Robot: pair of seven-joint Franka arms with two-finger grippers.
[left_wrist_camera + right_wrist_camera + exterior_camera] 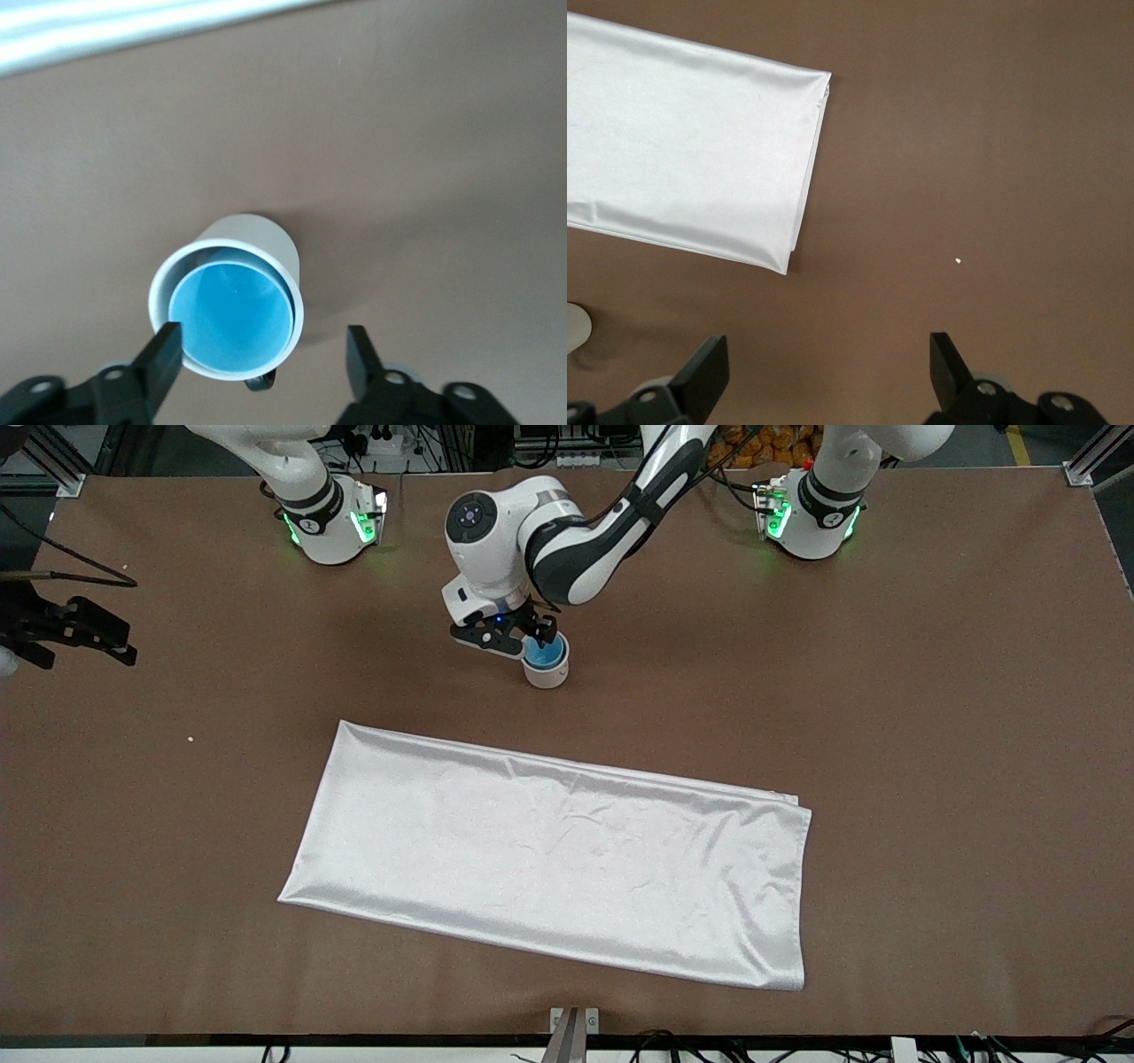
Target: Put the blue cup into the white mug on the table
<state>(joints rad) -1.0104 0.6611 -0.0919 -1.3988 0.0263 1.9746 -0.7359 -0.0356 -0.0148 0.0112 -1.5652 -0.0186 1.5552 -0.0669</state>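
The blue cup (544,656) sits inside the white mug (547,677), which stands upright on the brown table (930,717) between the arms' bases and the cloth. In the left wrist view the blue cup (232,317) fills the mug (266,237), and the mug's dark handle (260,382) shows at its edge. My left gripper (523,642) (263,367) is open and holds nothing; it hangs just over the mug, one finger by the rim and one off to the side. My right gripper (80,642) (828,372) is open and empty, high over the right arm's end of the table.
A shiny white cloth (549,859) lies flat, nearer to the front camera than the mug; it also shows in the right wrist view (682,142). A small white speck (190,738) lies toward the right arm's end.
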